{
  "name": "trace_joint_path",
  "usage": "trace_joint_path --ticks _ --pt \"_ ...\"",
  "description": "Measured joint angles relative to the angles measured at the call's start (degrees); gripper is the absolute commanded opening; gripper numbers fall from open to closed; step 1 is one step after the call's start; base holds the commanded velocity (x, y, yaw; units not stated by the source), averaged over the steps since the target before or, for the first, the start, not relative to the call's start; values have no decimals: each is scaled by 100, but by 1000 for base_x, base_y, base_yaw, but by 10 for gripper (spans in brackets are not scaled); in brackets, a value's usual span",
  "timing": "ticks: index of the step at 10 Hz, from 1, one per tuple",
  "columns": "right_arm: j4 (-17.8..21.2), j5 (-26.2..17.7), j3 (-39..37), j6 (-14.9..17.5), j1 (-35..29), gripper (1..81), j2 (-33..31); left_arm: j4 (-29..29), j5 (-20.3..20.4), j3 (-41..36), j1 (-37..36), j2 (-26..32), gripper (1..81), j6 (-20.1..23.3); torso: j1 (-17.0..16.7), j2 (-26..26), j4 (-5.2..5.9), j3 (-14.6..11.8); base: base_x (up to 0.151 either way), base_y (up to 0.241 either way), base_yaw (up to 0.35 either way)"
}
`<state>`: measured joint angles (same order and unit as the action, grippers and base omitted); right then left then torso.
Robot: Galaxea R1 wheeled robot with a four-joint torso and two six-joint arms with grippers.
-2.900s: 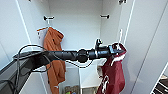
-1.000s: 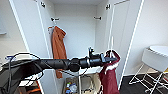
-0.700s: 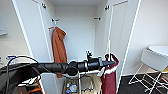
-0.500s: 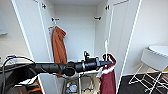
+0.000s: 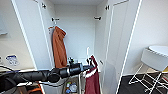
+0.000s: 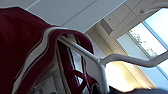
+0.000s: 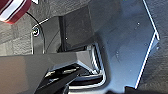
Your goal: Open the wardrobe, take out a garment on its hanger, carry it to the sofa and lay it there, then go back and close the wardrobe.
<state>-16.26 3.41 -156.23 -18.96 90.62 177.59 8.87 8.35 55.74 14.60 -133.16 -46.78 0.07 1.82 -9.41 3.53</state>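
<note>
Garment (image 5: 92, 75) further out — one orange jacket (image 5: 59, 47) behind

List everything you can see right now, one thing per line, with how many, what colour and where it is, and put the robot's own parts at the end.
wardrobe: one, white, both doors open, straight ahead.
orange jacket: one, orange, hanging on the rail at the wardrobe's left side.
garment: one, maroon with white striped trim, hanging from the left gripper in front of the wardrobe's opening.
hanger: one, white, inside the garment's collar, its hook rising above it.
chair: one, white with a thin wire frame, against the wall to the right.
small items: count unclear, mixed colours, low in the wardrobe.
floor: dark, lower right.
left arm: one, black, reaching in from the left.
left gripper: one, black, at the garment's top; fingers not discernible.
</note>
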Motion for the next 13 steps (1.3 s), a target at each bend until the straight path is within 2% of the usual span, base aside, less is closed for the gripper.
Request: trace_joint_path --ticks 2,4,9,11,13 --pt "0 94 0 2 2 811 -11 101 -369 -315 85 507 10 9 0 0 0 0 0 0 0" --pt "0 157 0 2 6 811 -13 167 -616 -467 333 601 10 20 0 0 0 0 0 0 0" --pt "-5 196 0 5 2 811 -16 167 -552 -497 397 551 10 -18 0 0 0 0 0 0 0" --pt "-5 199 0 5 4 811 -16 168 -238 -469 422 505 10 2 0 0 0 0 0 0 0" --pt "-5 204 0 5 4 811 -16 184 -190 -466 422 494 10 4 0 0 0 0 0 0 0"
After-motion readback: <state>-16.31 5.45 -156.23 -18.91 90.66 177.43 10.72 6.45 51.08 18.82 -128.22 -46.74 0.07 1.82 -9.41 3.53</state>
